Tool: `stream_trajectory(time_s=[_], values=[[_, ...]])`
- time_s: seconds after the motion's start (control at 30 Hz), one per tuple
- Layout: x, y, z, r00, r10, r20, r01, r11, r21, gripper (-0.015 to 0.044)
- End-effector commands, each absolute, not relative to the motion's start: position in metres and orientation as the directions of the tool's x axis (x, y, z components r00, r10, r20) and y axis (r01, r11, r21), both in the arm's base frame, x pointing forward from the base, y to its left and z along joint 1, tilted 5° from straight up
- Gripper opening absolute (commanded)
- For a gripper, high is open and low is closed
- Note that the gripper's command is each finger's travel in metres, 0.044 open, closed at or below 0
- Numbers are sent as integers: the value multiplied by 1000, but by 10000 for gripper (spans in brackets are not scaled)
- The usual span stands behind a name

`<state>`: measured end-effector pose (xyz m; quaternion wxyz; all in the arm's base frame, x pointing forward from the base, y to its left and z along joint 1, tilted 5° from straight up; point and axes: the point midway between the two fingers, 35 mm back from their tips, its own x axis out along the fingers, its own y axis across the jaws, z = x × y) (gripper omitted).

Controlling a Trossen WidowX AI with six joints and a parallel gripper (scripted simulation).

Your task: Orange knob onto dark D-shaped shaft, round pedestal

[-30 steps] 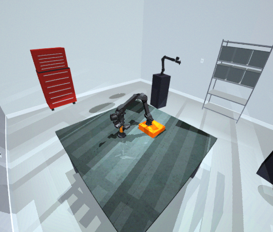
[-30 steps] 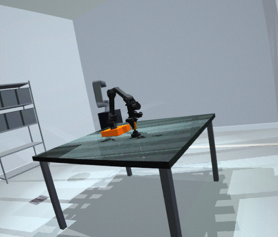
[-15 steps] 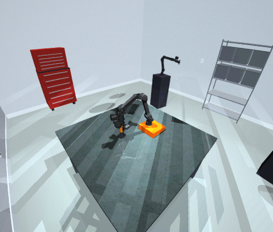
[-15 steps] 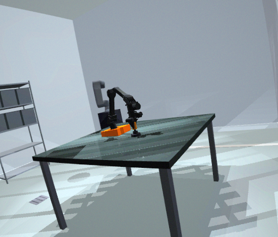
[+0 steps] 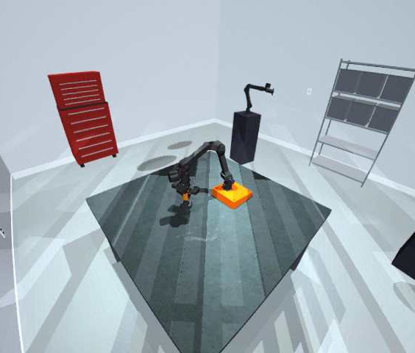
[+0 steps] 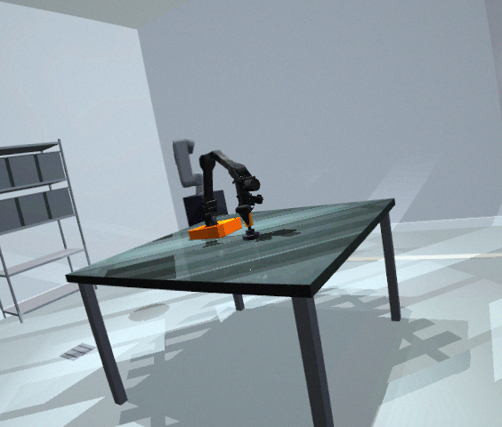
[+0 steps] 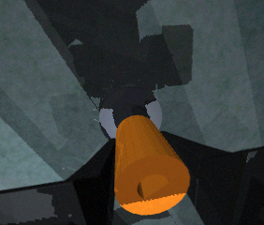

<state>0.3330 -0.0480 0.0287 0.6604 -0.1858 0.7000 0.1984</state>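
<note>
The orange knob (image 5: 185, 195) (image 6: 249, 220) (image 7: 146, 159) is a tapered cylinder, held roughly upright. My gripper (image 5: 185, 193) (image 6: 247, 217) (image 7: 138, 139) is shut on it, one finger on each side. The round pedestal (image 5: 188, 204) (image 6: 251, 237) (image 7: 154, 113) stands on the table under the knob. In the exterior view a short dark length of the shaft (image 6: 249, 229) shows between the knob's lower end and the pedestal. The knob is not down on the pedestal. Whether its lower end touches or surrounds the shaft's tip, and where the flat sides face, I cannot tell.
The arm's base stands on an orange block (image 5: 234, 198) (image 6: 228, 228) beside the pedestal. The dark green table (image 5: 223, 258) (image 6: 187, 276) carries both. The arm's shadow falls across the table around the pedestal. A red cabinet and shelves stand off the table.
</note>
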Motion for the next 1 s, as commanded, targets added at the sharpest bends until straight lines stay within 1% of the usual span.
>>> stream_trajectory(time_s=[0.0,0.97], values=[[334,-48,28,-56,0,-998,-545,838,31,0],[332,-48,25,-56,0,-998,-545,838,31,0]])
